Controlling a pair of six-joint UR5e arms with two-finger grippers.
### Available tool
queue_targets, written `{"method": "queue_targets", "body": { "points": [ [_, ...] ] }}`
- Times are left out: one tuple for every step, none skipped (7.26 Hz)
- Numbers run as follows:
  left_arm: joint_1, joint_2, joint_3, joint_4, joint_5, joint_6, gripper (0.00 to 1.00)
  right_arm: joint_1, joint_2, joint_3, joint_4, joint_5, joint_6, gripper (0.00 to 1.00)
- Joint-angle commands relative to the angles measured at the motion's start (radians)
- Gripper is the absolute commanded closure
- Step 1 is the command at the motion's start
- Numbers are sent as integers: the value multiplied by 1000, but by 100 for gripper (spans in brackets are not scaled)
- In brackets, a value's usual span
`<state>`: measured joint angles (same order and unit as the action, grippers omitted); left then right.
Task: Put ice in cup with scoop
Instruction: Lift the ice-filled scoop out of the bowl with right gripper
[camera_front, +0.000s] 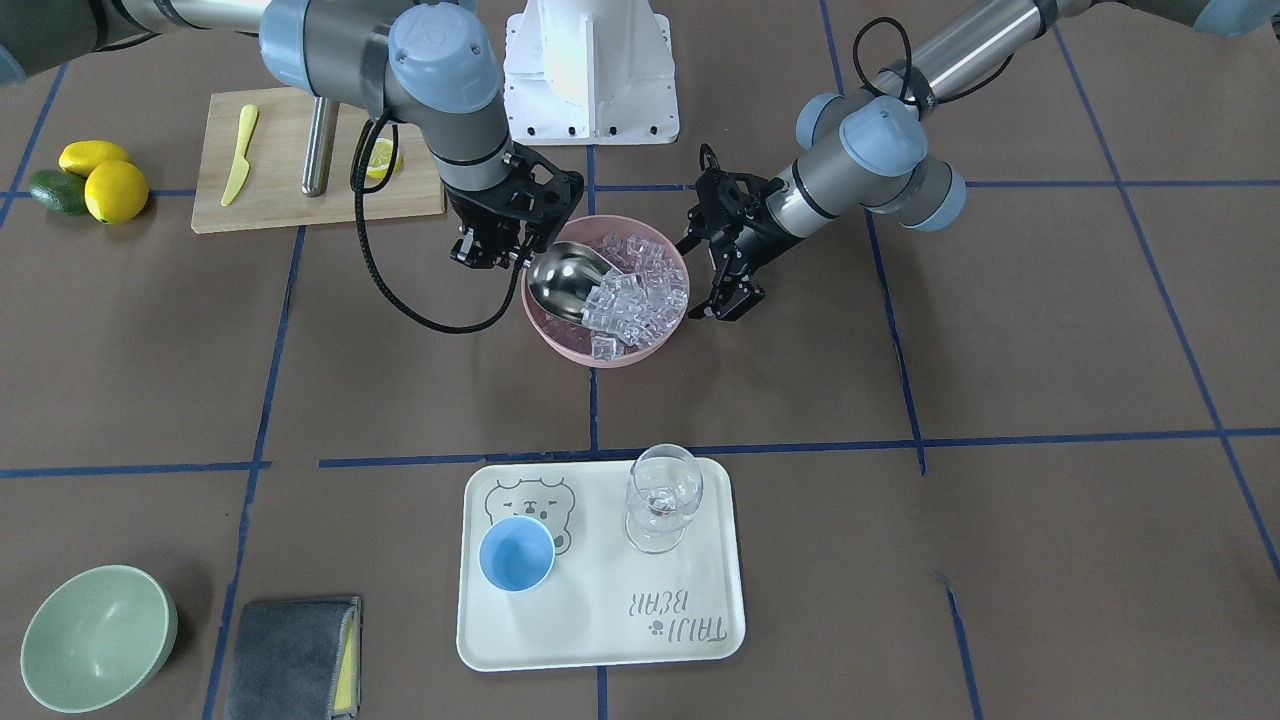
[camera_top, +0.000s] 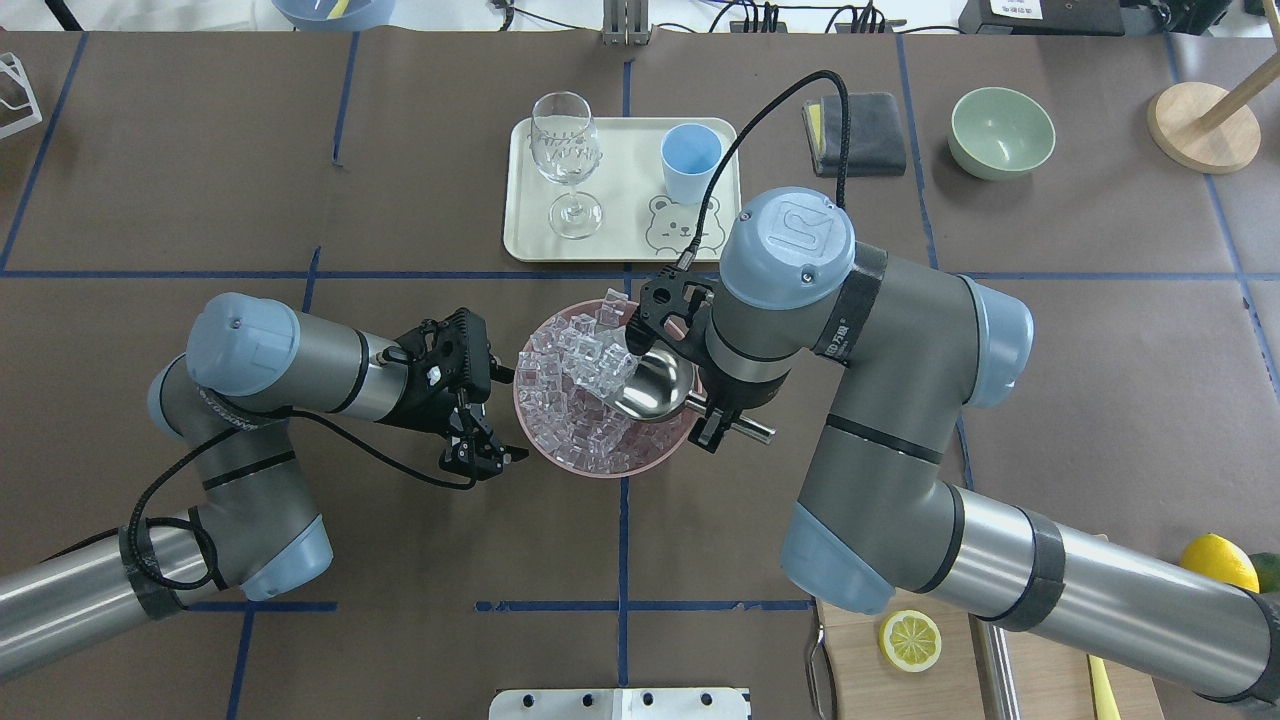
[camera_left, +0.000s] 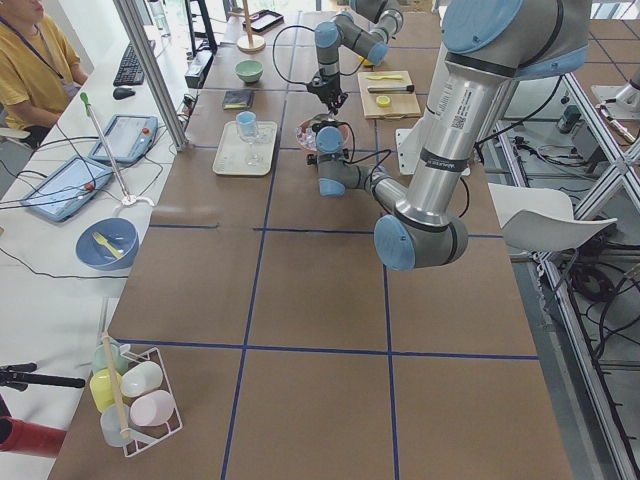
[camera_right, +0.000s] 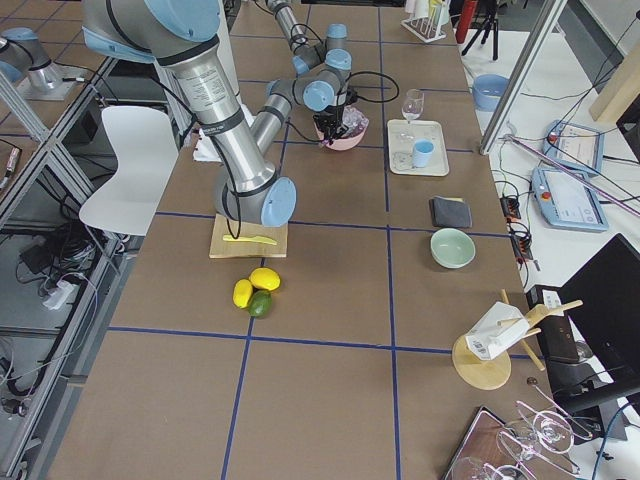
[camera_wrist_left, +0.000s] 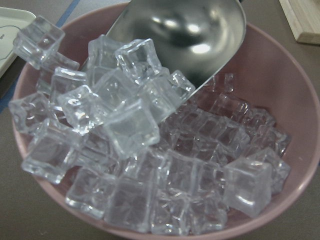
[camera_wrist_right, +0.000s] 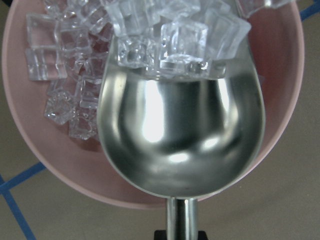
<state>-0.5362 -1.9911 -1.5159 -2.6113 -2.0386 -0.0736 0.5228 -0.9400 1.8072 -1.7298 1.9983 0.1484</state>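
Note:
The steel scoop (camera_front: 565, 280) lies tilted in a pink bowl (camera_front: 600, 358) full of ice (camera_front: 640, 295), its trough pushed under a heap of cubes. My right gripper (camera_front: 505, 255) is shut on the scoop's handle at the bowl's rim; it also shows in the overhead view (camera_top: 715, 432). The right wrist view shows the trough (camera_wrist_right: 180, 140) mostly bare, with cubes (camera_wrist_right: 165, 40) at its front lip. My left gripper (camera_front: 725, 310) is wide open and empty, just beside the bowl's other side. The light-blue cup (camera_front: 516, 555) stands empty and upright on a white tray (camera_front: 600, 640).
A clear wine glass (camera_front: 660, 500) stands on the tray beside the cup. A green bowl (camera_front: 95, 640) and a grey cloth (camera_front: 295, 660) lie near the tray's end. A cutting board (camera_front: 280, 200) with a knife, and lemons (camera_front: 115, 190), sit behind my right arm.

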Motion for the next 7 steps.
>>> {"method": "queue_targets", "body": {
  "points": [
    [-1,0,-3,0,0,0,0,-23,-32,49,9,-32,49,100],
    [-2,0,-3,0,0,0,0,-26,-33,56,9,-38,51,100],
    [-2,0,-4,0,0,0,0,-30,-36,76,9,-56,69,100],
    [-2,0,-9,0,0,-2,0,-44,-54,107,9,-61,92,100],
    [-2,0,-9,2,0,-2,0,-44,-57,121,9,-62,97,100],
    [-4,0,-9,2,0,-2,0,-44,-63,129,21,-72,115,100],
    [-4,0,-9,2,-2,-2,0,-46,-109,135,136,-72,156,100]
  ]
}}
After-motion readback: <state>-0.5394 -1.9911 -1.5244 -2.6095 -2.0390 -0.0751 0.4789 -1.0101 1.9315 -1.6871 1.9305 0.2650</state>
